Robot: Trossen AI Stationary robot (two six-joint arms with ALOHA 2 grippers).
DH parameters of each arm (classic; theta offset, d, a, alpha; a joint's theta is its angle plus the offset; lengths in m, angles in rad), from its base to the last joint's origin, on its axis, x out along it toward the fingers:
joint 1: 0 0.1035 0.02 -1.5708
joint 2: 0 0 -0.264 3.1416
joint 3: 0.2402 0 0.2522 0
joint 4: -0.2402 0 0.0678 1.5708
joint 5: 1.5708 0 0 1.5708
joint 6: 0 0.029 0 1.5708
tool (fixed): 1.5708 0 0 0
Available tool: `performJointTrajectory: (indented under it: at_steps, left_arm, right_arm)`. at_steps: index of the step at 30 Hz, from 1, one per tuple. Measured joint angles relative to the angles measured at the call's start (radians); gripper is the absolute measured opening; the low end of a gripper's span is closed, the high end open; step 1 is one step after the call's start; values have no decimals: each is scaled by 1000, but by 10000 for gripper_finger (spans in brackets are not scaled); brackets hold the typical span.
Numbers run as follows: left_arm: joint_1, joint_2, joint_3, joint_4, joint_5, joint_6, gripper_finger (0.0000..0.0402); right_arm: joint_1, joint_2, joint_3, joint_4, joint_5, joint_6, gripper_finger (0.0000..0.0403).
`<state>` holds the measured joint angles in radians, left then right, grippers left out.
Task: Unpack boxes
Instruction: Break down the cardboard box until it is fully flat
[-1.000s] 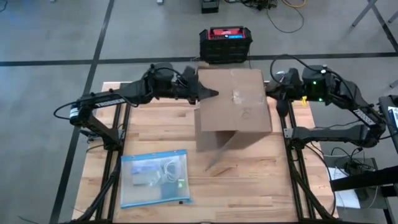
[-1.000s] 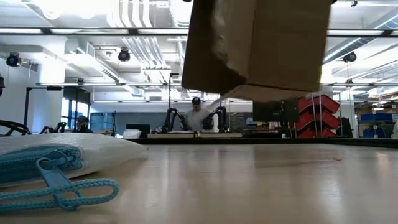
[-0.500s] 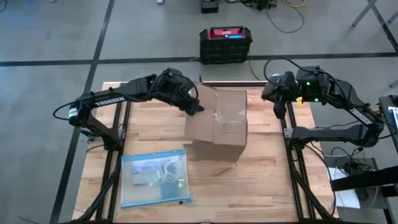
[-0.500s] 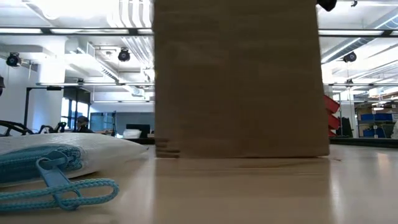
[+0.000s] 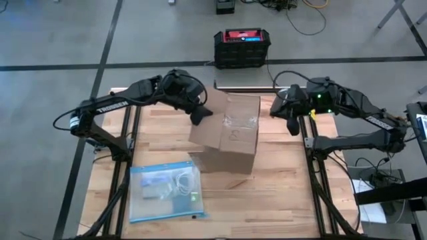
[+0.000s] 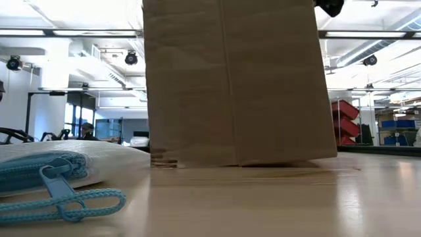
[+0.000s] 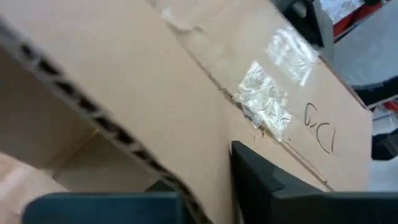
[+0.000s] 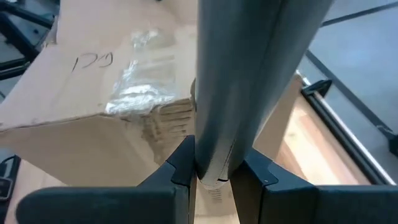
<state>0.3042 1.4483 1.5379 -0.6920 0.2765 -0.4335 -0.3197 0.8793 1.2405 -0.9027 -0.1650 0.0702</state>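
Note:
The brown cardboard box (image 5: pixel 227 137) stands on the table by its bottom, and it fills the middle of the low view (image 6: pixel 233 85). Clear tape (image 5: pixel 235 120) and handwriting mark its top. My left gripper (image 5: pixel 200 116) is at the box's far left top corner, shut on a flap. My right gripper (image 5: pixel 293 121) is shut on a grey, rod-like tool, a short way off the box's right side. In the right wrist view its shut fingers (image 8: pixel 217 74) show with the box (image 8: pixel 112 106) beyond them. My left gripper pinches the box's top flap at its raw corrugated edge (image 7: pixel 205 168), between its two fingers. One finger (image 7: pixel 280 186) lies on the taped outer face and the other (image 7: pixel 106 208) under the flap. It comes from the table's far left, slanting down. The box's bottom rests on the table.
A clear blue-edged plastic bag (image 5: pixel 165 190) with small items lies at the near left; its blue cord (image 6: pixel 59 197) shows in the low view. A black crate with a red top (image 5: pixel 242 45) stands on the floor beyond the far edge. There is bare wood near and right of the box.
The box was lifted clear a second ago. It has come down onto the table, shifted toward the left and near edges, and turned a little. My left gripper has gone down and left with it. My right gripper now stands apart from the box's right side.

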Motion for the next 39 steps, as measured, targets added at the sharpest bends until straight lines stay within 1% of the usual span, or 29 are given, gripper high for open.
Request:
performJointTrajectory:
  at_steps: [6,11,14,18,21,24,26,28,30,32,36,39]
  left_arm:
    - [0,-57,-2,44,-2,73,139]
    - [0,-110,-2,33,0,101,181]
    - [1,-152,5,48,0,92,196]
    - [-13,-201,83,146,-17,112,200]
    - [-76,-208,149,196,-120,197,196]
    - [-167,-169,172,240,-219,280,186]
    - [-212,-115,172,258,-236,290,179]
    - [-235,-35,171,276,-236,289,174]
    - [-241,50,166,269,-230,287,173]
    - [-236,121,163,270,-203,286,177]
    - [-217,208,227,292,-132,284,195]
    - [-215,267,270,291,-105,288,210]
  right_arm:
    - [56,7,-61,50,0,45,48]
    - [91,8,-106,115,-1,86,48]
    - [107,8,-123,135,8,110,48]
    - [115,11,-133,141,8,143,48]
    - [117,23,-136,141,8,151,48]
    - [117,37,-137,157,8,148,48]
    - [117,51,-137,182,7,141,48]
    - [119,62,-137,217,0,129,48]
    - [121,80,-137,253,-12,111,48]
    - [122,92,-137,277,-27,97,48]
    - [122,93,-140,280,-24,83,48]
    - [122,59,-144,275,-20,72,48]
